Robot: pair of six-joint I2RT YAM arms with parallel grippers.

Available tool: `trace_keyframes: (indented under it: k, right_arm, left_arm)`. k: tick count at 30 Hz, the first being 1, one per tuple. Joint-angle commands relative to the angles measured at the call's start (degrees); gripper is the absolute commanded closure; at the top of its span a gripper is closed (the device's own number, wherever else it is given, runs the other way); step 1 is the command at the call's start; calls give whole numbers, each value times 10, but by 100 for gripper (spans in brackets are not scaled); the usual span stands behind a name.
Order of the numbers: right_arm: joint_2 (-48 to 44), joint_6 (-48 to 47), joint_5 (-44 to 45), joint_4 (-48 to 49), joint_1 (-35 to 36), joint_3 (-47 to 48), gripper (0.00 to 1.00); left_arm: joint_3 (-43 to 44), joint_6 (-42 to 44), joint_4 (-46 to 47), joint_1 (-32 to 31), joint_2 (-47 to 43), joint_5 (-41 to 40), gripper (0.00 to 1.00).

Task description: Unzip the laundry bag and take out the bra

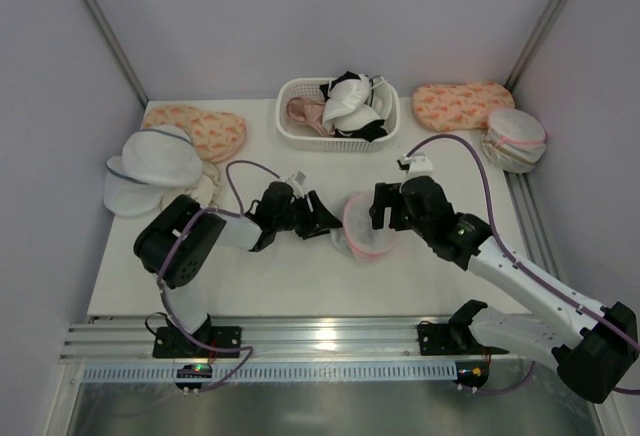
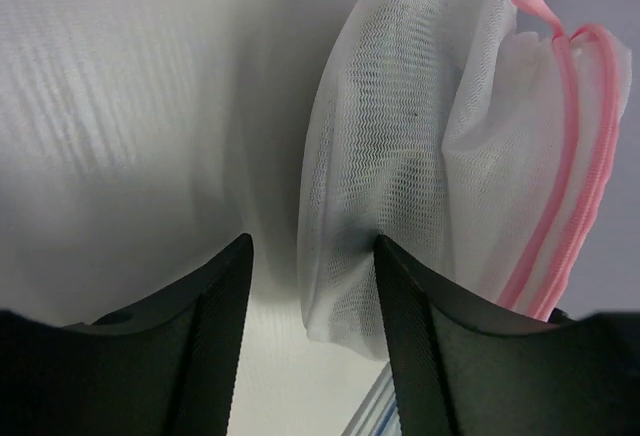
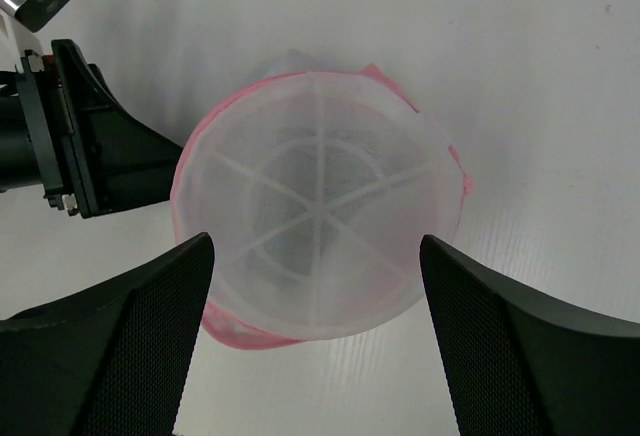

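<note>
Left hand (image 2: 312, 248) half-open at the mesh edge; right hand (image 3: 315, 243) spread wide around the bag.

Neither hand grips the laundry bag (image 1: 362, 224), which sits mid-counter (image 1: 300, 281) between them, with loose mesh lying against one left finger (image 2: 400, 286). To unzip well, I'd have the right hand close gently to pin the dome, then have the left take the pink tab (image 2: 535, 1) on the zipper rim (image 2: 575, 156), not the mesh, and draw along the rim's curve. No bra can be made out inside.

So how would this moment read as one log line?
bag: propped on edge | zip: looks shut | left jaws: open, at mesh side | right jaws: open, facing dome
</note>
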Motion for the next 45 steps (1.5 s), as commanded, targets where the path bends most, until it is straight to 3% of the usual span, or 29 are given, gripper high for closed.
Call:
trace_keyframes:
  k: [1, 2, 5, 6, 11, 15, 16, 20, 29, 34, 45]
  right_arm:
    - [-13, 9, -16, 22, 2, -10, 14]
    - [-13, 10, -17, 22, 2, -11, 14]
    - [-17, 13, -21, 22, 2, -16, 15]
    - [-18, 14, -21, 22, 2, -18, 15]
    - [-21, 15, -37, 27, 3, -20, 18]
    - [-15, 10, -61, 36, 9, -12, 19]
    - [-14, 9, -63, 37, 15, -9, 19]
    - [0, 9, -59, 43, 25, 4, 19]
    - [37, 18, 0, 43, 81, 38, 20]
    - [16, 22, 19, 30, 96, 35, 20]
    - [-4, 29, 16, 10, 104, 21, 17]
  left_arm:
    - [16, -55, 151, 2, 46, 56, 49]
    - [16, -74, 167, 2, 56, 61, 54]
    - [8, -101, 235, 2, 83, 68, 85]
    - [4, -117, 264, 3, 87, 68, 100]
    - [-9, -124, 277, 2, 65, 66, 100]
    - [-7, -119, 236, 1, 13, 65, 100]
    - [-1, -107, 208, 0, -3, 62, 100]
    - [53, -22, -53, -22, -115, 7, 100]
    - [121, 50, -283, -55, -185, -59, 100]
    - [122, 117, -423, -64, -233, -204, 100]
    - [114, 130, -467, -64, -298, -244, 100]
